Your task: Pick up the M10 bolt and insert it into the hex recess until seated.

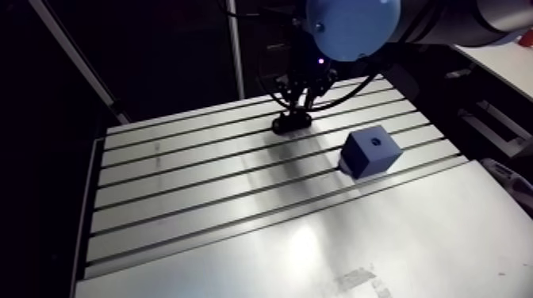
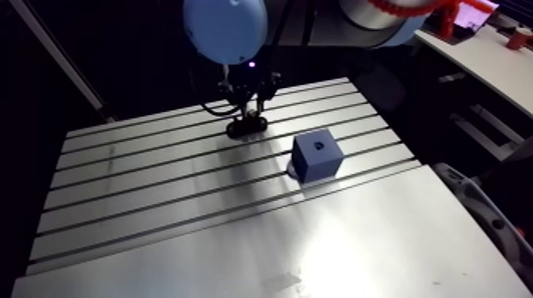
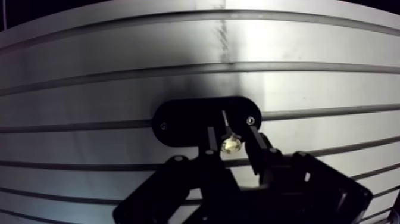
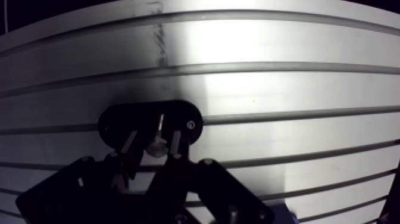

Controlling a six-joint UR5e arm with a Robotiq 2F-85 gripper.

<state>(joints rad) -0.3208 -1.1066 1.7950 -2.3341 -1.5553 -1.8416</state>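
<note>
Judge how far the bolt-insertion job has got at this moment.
Done: nothing yet; the M10 bolt is at the black holder, well apart from the blue block. In hand: the gripper is low over the holder with the bolt at its tip; whether it grips yet is unclear. Left: lift the bolt, carry it to the block's top recess, and insert until seated.

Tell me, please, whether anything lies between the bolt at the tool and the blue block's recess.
Nothing visible does. The bolt is at the tool, over the black holder. The stretch of slotted table from there to the blue block is bare, and the recess on the block's top is uncovered.
</note>
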